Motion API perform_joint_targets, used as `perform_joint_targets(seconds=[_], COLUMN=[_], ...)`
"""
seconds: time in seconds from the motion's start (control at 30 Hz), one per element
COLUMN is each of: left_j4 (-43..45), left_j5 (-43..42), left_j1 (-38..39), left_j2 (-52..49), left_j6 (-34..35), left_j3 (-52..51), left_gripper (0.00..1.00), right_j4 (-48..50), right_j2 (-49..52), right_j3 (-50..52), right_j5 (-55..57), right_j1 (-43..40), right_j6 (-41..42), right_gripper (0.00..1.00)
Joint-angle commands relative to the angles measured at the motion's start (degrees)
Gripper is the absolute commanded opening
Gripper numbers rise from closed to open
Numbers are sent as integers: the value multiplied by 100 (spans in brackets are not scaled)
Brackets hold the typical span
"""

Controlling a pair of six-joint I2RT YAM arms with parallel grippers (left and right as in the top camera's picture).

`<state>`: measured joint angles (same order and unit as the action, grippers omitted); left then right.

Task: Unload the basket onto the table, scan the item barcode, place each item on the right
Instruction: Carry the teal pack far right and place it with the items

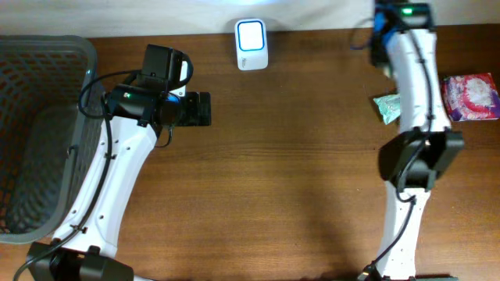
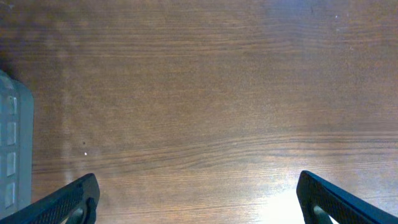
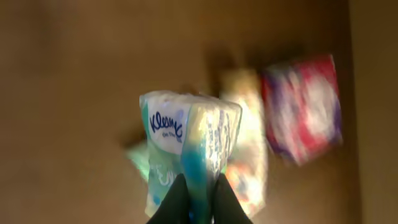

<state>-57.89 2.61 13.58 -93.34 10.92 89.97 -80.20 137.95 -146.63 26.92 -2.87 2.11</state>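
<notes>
One tissue pack, white and teal with blue Kleenex lettering, stands upright in the right gripper, whose dark fingers are pinched tight on its lower edge, holding it up off the table. Two further packs lie blurred beyond it in the right wrist view: a pale pack and, just beside that, a red-and-pink pack. One left gripper, fingers spread wide apart with nothing between them, hangs over bare brown wood. One grey basket, mesh-walled, sits at the left end of the table, beside the left arm. From overhead, the red-and-pink pack lies at the right edge, and a teal packet shows just left of the right arm; whether that is the held pack cannot be told. One white scanner, its bright panel facing up, stands at the far edge, between the two arms and well apart from the packs at the right.
</notes>
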Motion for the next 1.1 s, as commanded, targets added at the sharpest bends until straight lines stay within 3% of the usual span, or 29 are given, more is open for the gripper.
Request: perform_joint_targets(seconds=[0.0,0.1,0.23,0.27,0.3,0.37,0.5,0.53,0.63,0.77,0.9,1.07], left_j4=[-9,-9,-9,-9,-9,-9,-9,-9,-9,-9,-9,-9], left_j5=[20,20,20,20,20,20,20,20,20,20,20,20], left_j1=[0,0,0,0,0,0,0,0,0,0,0,0], left_j2=[13,13,13,13,15,15,13,15,13,15,13,15], left_j6=[-31,-31,-31,-31,-31,-31,-31,-31,-31,-31,-31,-31], left_j3=[11,11,11,11,11,11,11,11,11,11,11,11], left_gripper=[99,99,99,99,99,99,99,99,99,99,99,99], right_j4=[-378,-404,-55,33,96,-11,-555,-787,-1624,-1711,-1375,-1709], right_j2=[-59,-55,-55,-55,-55,-66,-647,-1056,-2337,-3668,-5696,-6231], right_j3=[50,225,533,562,564,562,551,551,560,1231,3327,3685], right_j5=[70,-667,-1561,-1644,-1644,-1641,-2124,-2498,-2653,-2645,-2682,-3272], right_j1=[-837,-1720,-1851,-1812,-1738,-1707,-1700,-1694,-1408,-527,590,785], right_j6=[560,782,761,761,763,761,761,728,623,367,459,459], right_gripper=[4,4,10,17,51,79,81,99,99,99,99,99])
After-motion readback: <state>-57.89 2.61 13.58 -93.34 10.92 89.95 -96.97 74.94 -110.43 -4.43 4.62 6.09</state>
